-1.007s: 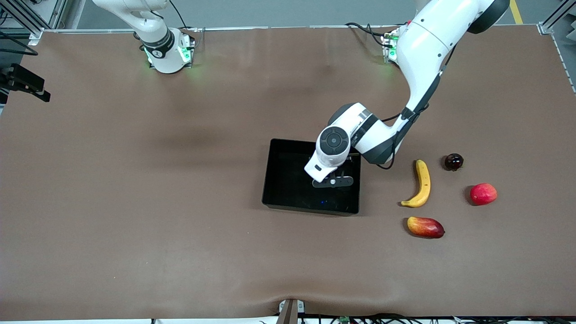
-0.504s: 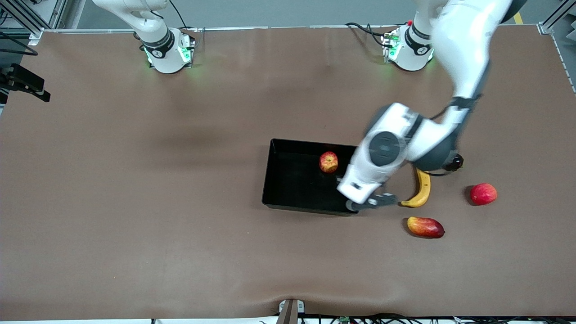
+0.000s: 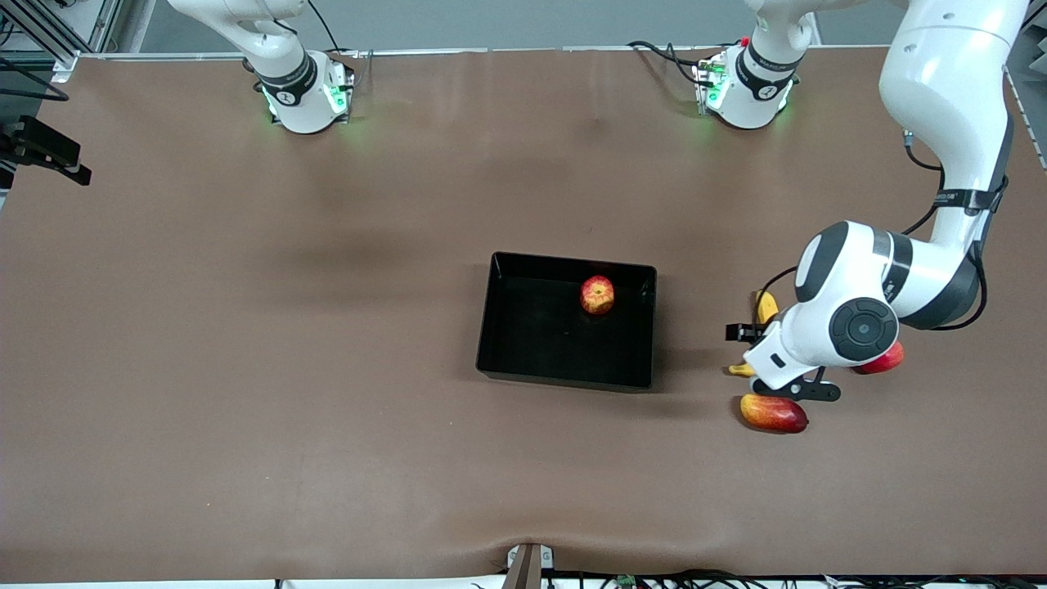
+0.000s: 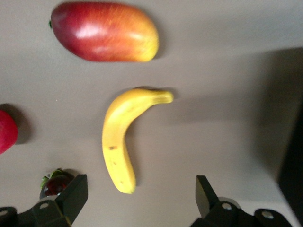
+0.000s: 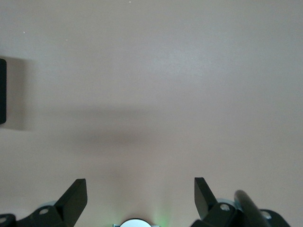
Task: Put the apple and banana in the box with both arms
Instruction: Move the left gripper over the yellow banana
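Apple lay in the box, left gripper hung over the banana, fingers apart, right gripper waited spread above bare worktop.

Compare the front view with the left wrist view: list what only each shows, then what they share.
Only the front view shows the box with the apple in it, and both arm bases.

Only the left wrist view shows the whole banana, lying free on the table, and a small dark fruit beside it, framed by the open left gripper.

Both show the mango, part of the pinkish-red fruit and the brown table.
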`<action>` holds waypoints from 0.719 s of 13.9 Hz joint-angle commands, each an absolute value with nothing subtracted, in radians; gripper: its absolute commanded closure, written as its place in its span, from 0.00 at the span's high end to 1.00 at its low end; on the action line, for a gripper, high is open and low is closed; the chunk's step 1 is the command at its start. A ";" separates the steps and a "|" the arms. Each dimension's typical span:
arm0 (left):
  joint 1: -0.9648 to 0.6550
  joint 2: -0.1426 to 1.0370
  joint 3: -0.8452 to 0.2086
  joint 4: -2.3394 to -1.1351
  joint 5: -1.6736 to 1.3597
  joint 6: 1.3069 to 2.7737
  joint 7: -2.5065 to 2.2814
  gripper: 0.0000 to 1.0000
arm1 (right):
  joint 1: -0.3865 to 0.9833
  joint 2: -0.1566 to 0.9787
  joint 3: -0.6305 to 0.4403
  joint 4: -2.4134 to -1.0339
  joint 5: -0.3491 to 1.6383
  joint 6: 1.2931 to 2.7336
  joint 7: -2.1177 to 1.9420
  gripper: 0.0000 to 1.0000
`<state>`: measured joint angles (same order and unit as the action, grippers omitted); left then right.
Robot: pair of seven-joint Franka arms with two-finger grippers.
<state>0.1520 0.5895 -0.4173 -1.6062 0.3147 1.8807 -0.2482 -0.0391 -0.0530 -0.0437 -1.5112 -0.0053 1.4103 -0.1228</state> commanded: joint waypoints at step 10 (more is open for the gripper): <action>0.238 0.541 -0.425 -1.919 0.505 2.151 -0.261 1.00 | -0.055 -0.061 -0.034 -1.519 -0.020 1.414 -0.129 1.00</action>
<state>0.2243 0.5763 -0.4171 -1.8789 0.4753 2.1351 -0.2516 -0.0393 -0.0530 -0.0459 -1.5113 -0.0053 1.4103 -0.1228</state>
